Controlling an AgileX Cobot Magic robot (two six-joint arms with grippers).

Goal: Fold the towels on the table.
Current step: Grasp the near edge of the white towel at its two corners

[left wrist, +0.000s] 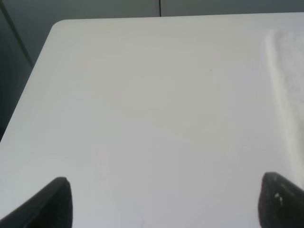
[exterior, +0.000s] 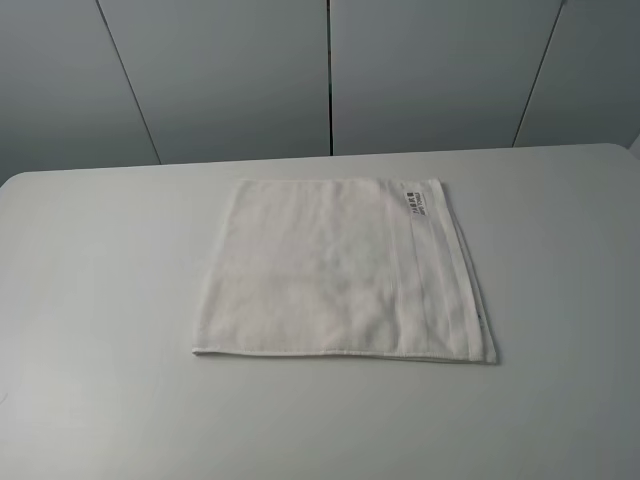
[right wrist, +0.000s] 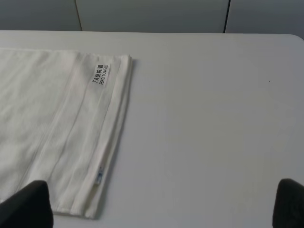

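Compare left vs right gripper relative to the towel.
The left gripper faces bare table, the towel only at its view's margin; the right gripper faces the towel's label. One right gripper finger overlaps the towel in view; both left gripper fingers overlap only table. Both: open, empty.

The left gripper (left wrist: 166, 192) has two black fingers (left wrist: 52, 204) with round tips. One of them has tiny pale dots on it. The right gripper (right wrist: 161, 194) has two dark, round fingers (right wrist: 28, 206) too, and they look blurry.
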